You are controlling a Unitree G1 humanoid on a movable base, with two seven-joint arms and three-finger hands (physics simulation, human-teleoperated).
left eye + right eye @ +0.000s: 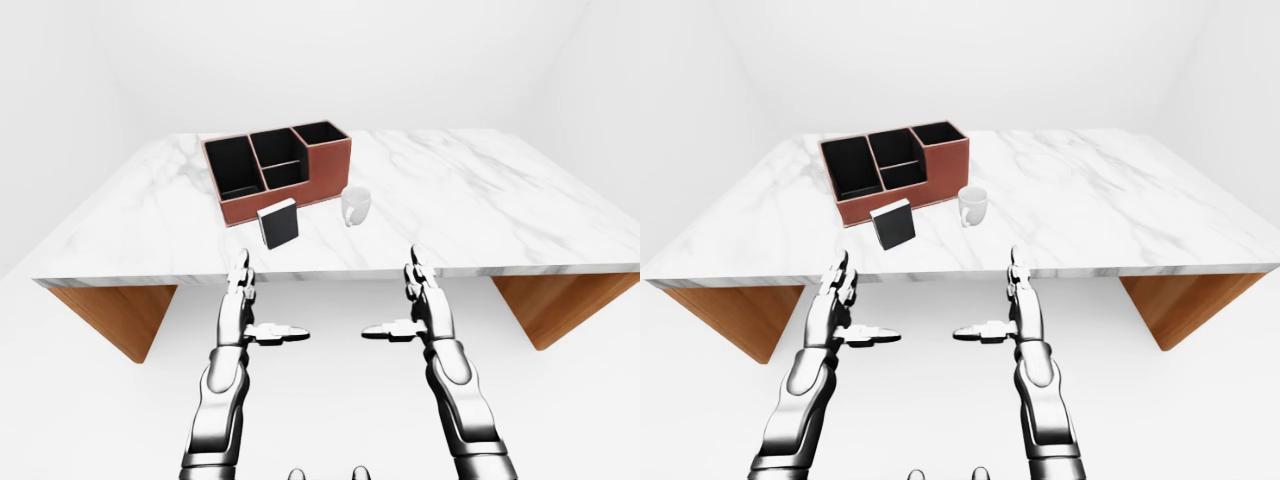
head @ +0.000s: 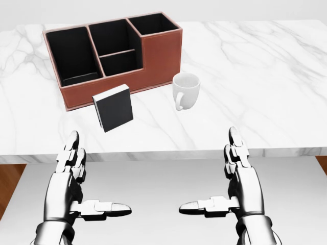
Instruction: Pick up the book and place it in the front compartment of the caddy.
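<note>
Book stands just beside caddy, apart from table edge.

White walls, white floor; marble-topped table on wooden base; even light.

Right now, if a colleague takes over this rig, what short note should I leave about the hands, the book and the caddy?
Left robot hand: open, empty, held short of the table's near edge.
Right robot hand: open, empty, same height.
Book: standing upright on the marble table, just below the caddy in the head view.
A white mug stands right of the book.
Done: nothing yet.
Left: grasp the book and put it in the caddy's front compartment.
</note>
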